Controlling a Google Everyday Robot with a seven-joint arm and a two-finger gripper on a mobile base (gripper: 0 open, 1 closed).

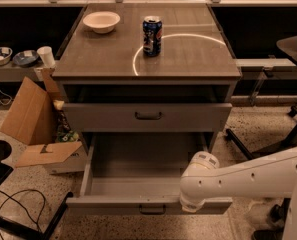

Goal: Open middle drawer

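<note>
The middle drawer point(138, 176) stands pulled far out of the grey cabinet, showing its plain grey inside. Its small dark bar handle point(152, 210) is at the centre of the front panel. My white arm reaches in from the right. My gripper point(194, 204) is at the arm's rounded end, over the right part of the drawer's front edge, to the right of the handle. The arm's last joint hides it. The drawer above point(148, 116), with its own dark handle, is pushed in.
A blue soda can point(152, 35) and a white bowl point(101, 21) stand on the cabinet top. An open cardboard box point(33, 119) lies on the floor at the left. Black cables point(18, 209) run at the lower left. A chair base point(248, 144) is at the right.
</note>
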